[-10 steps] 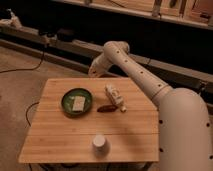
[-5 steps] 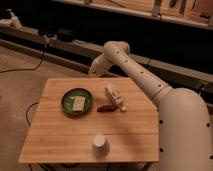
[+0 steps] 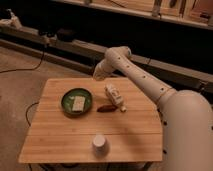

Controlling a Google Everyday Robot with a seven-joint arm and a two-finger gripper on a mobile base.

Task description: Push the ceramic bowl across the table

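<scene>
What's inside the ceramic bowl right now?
One pale rectangular piece lies flat in the ceramic bowl; the rest of its dark green bottom is bare. Whatever is under the piece is covered. The shut gripper is beside the bowl, apart from it.

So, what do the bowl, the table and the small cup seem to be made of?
Bowl: probably glazed ceramic, dark green. Table: wood or bamboo, plank stripes. Cup: white, paper or plastic, unclear. End effector, shut beside the bowl: pale, maybe plastic.
</scene>
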